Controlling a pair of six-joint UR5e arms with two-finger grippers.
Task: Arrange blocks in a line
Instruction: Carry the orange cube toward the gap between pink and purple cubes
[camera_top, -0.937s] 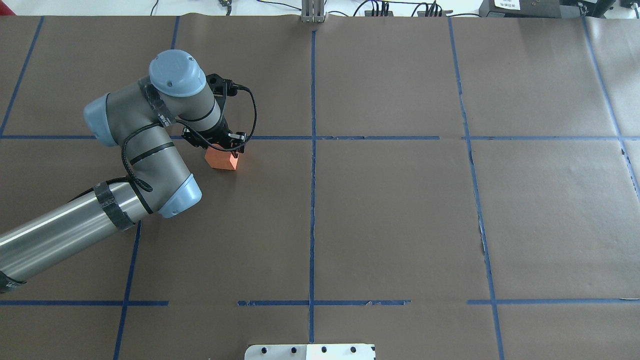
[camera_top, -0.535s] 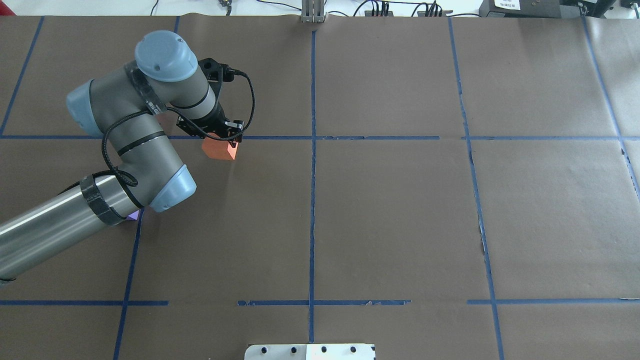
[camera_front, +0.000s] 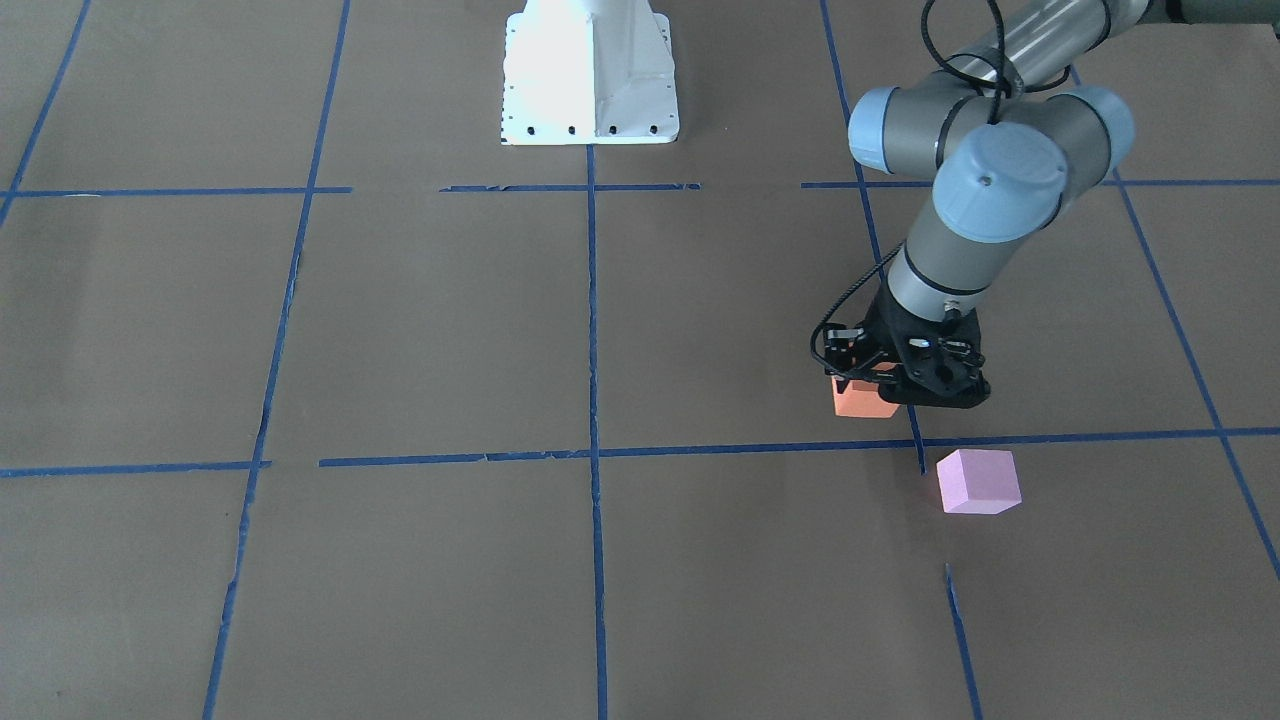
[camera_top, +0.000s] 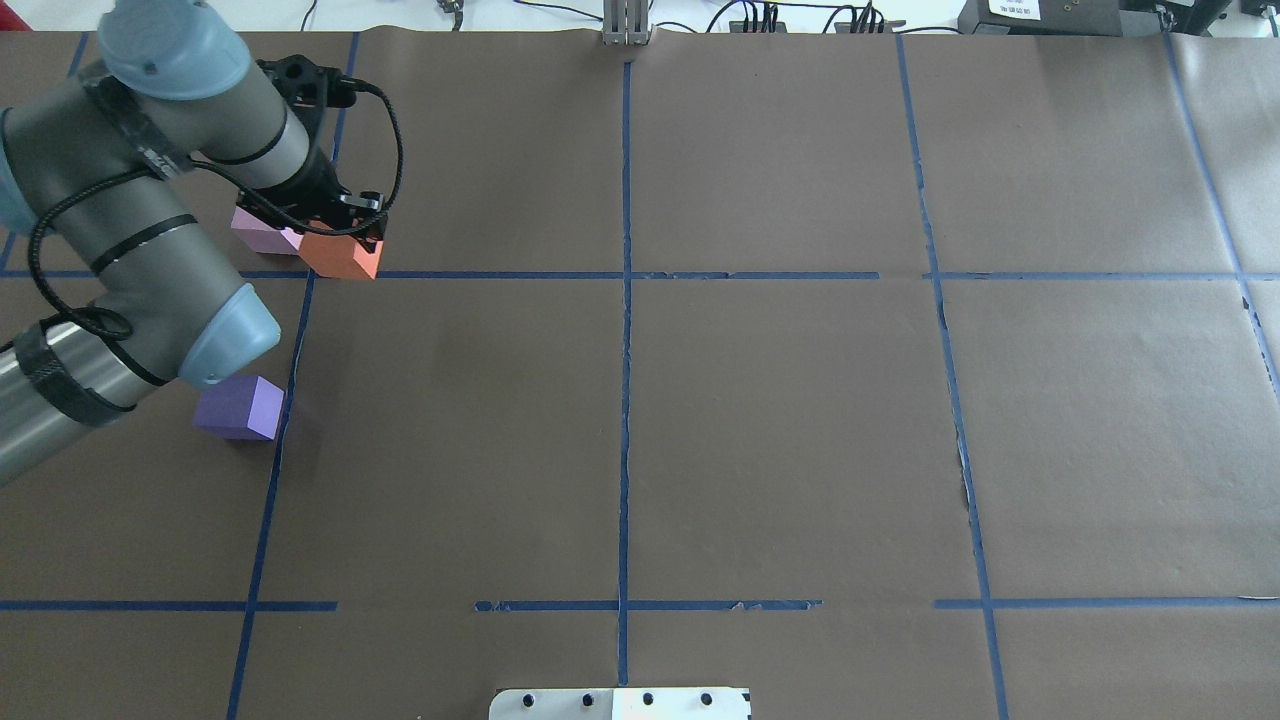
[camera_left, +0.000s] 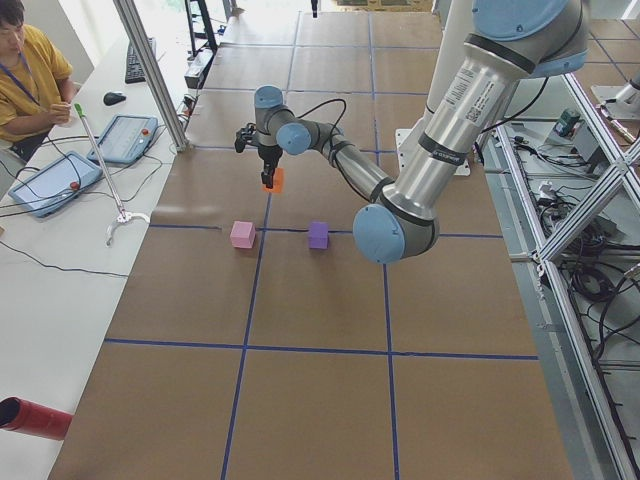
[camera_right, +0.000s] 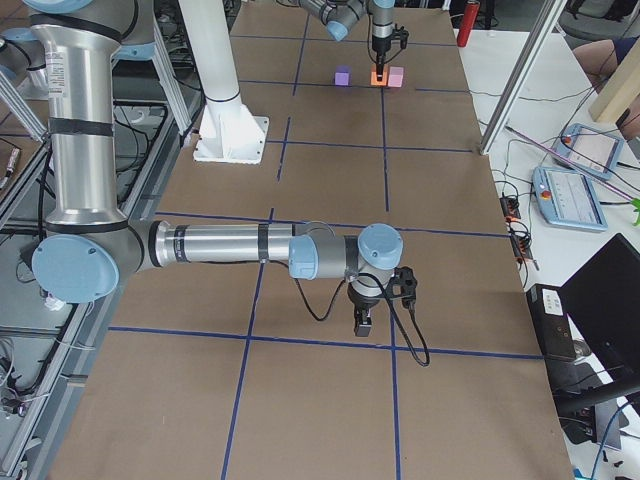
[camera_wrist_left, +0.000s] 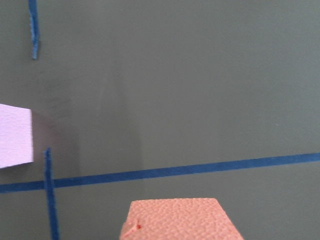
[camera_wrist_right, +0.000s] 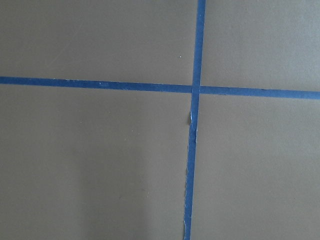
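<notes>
- While the left gripper (camera_top: 340, 236) points straight down, its jaws are pinched narrow on the upper part of the orange block (camera_top: 345, 260), one finger on either side.
- The orange block is a small cube of matte foam. The left wrist view shows its skin as fine and pebbly, with a tiny nick near one edge. I cannot tell whether its underside touches the paper (camera_top: 780, 430).
- The pink block (camera_top: 258, 233) has the same shape and size, with pale, dull faces and crisp edges. It sits flat on the paper near the jaws, to their left and a little farther from the robot's base, apart from the orange block.
- The purple block (camera_top: 240, 408) is a third cube of equal size in a deeper violet. It lies well apart from the jaws, on their robot-base side and slightly to the left, close under an elbow cap of the left arm (camera_top: 150, 200).
- The paper is brown and dull, and strips of blue tape (camera_top: 625, 400) divide it into squares. The tape is frayed and broken in places.
- The left arm is grey tube with pale blue caps. It reaches forward over the table's left part and folds at the wrist, so that the last joint faces down. A black cable (camera_top: 395, 150) loops beside the wrist.
- The right arm (camera_right: 220, 245) stretches low and nearly level, with its wrist bent down.
- The right gripper (camera_right: 362, 325) points at the paper just beside a tape line, and its wrist view shows two strips crossing. I cannot tell whether its jaws are wide or narrow.
</notes>
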